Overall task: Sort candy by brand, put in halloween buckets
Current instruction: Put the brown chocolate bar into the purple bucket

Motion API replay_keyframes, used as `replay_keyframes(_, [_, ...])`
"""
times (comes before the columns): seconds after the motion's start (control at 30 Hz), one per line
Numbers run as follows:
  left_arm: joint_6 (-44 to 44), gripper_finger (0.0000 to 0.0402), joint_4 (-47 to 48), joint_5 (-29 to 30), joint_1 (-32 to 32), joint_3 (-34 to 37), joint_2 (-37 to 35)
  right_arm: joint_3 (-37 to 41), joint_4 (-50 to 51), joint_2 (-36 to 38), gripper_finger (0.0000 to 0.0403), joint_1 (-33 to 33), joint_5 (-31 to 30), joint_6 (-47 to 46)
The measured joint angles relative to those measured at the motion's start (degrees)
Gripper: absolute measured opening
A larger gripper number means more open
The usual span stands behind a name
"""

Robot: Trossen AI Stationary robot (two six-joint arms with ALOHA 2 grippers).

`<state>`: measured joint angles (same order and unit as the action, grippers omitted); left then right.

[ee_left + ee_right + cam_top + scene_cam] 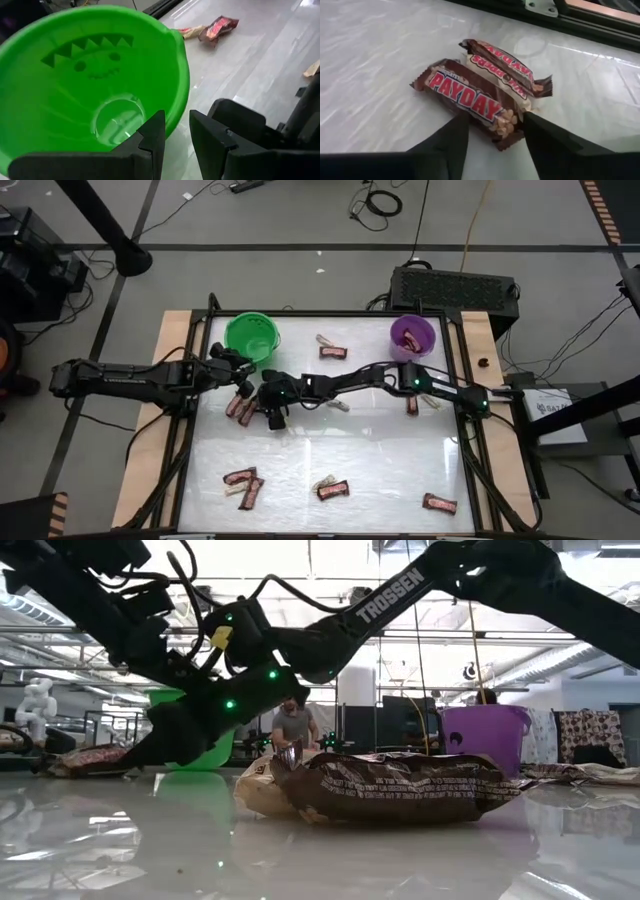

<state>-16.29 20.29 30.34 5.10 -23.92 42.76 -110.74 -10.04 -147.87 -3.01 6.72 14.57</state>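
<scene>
Two dark red-brown PayDay bars [470, 95] [507, 67] lie side by side flat on the table, also seen in the high view [240, 408]. My right gripper [492, 135] [272, 408] is low over them and open, one finger on either side of the nearer bar's end [502, 125]. The bright green bucket [252, 335] [90, 80] stands at the far left, its inside bare in the left wrist view. My left gripper [172, 132] [228, 365] hovers at its rim, its fingers a narrow gap apart with nothing between them. The purple bucket [412, 335] stands at the far right.
More candy lies scattered: a bar and a tan piece [333, 352] between the buckets, pieces [420, 403] under my right arm, and several along the near edge [245, 485] [333, 490] [440, 503]. A bar [400, 785] fills the low view. A person [293, 725] stands beyond the table.
</scene>
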Motion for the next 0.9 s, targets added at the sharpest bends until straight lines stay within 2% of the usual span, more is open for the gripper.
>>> replay_keyframes(0.1, [-0.01,0.0098,0.02,-0.03,0.00,0.00,0.74,0.00,-0.01,0.00,0.0131,0.00,1.40,0.09])
replay_keyframes(0.27, [0.08,0.0098,-0.74,-0.06,0.00,0.00,0.94,0.00,1.35,0.00,0.0034,0.03,1.57,0.06])
replay_keyframes(0.33, [1.07,0.0098,-2.06,-0.08,0.00,0.00,0.73,0.00,1.66,0.02,0.0010,0.07,1.58,0.09])
replay_keyframes(0.57, [6.32,0.0098,-8.21,0.53,-1.96,0.00,0.59,0.00,2.06,0.50,0.0003,0.16,1.43,-0.37])
replay_keyframes(0.73, [8.13,0.0098,-11.03,7.73,-5.81,0.00,0.54,0.00,5.60,3.01,0.0001,0.82,0.55,-0.40])
replay_keyframes(0.9, [8.17,0.0098,-8.79,14.05,-10.90,0.00,-1.66,0.00,16.68,9.55,0.0001,1.11,0.51,0.54])
